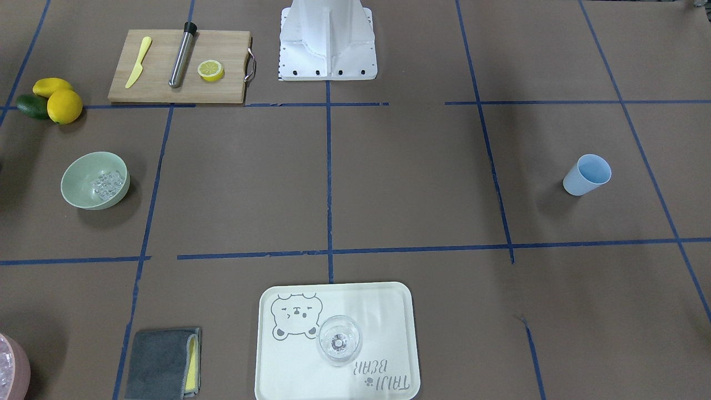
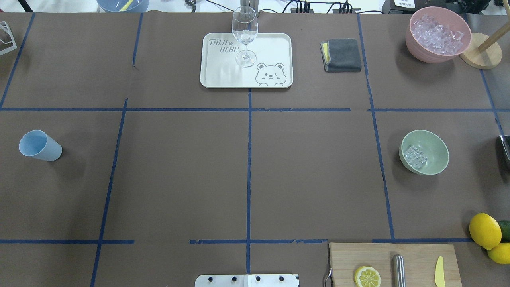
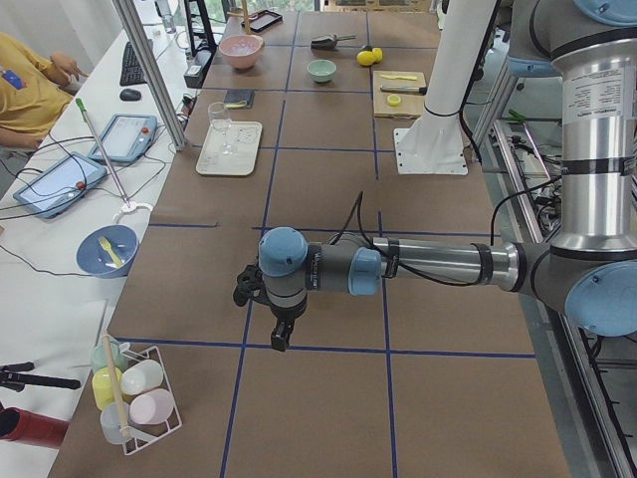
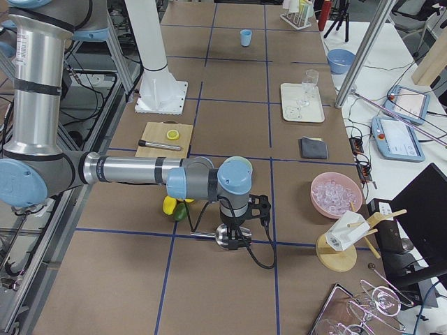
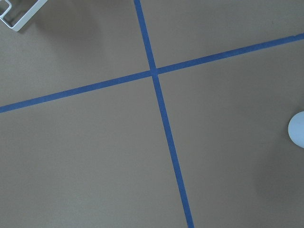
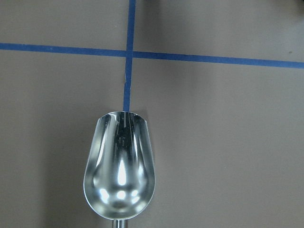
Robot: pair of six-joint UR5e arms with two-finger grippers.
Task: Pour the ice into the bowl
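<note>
The pale sage-green bowl [image 1: 75,191] [image 2: 436,153] stands upright on the table's right side. A small heap of clear ice cubes [image 1: 106,185] [image 2: 415,156] lies inside it. My right gripper [image 4: 234,225] hangs beyond the bowl near the table's right end, over an empty metal scoop [image 6: 119,166] [image 4: 227,239]. It does not hold the scoop, but I cannot tell whether it is open or shut. My left gripper [image 3: 282,337] hangs over bare table at the left end, apart from the light blue cup [image 2: 40,145]. I cannot tell whether it is open or shut.
A pink container of ice [image 2: 438,34] and a wooden stand [image 2: 480,56] stand at the far right. A tray [image 2: 223,75] with a wine glass [image 2: 244,36], a grey cloth [image 2: 342,55], a cutting board [image 2: 418,255] and lemons [image 2: 484,231] are also on the table.
</note>
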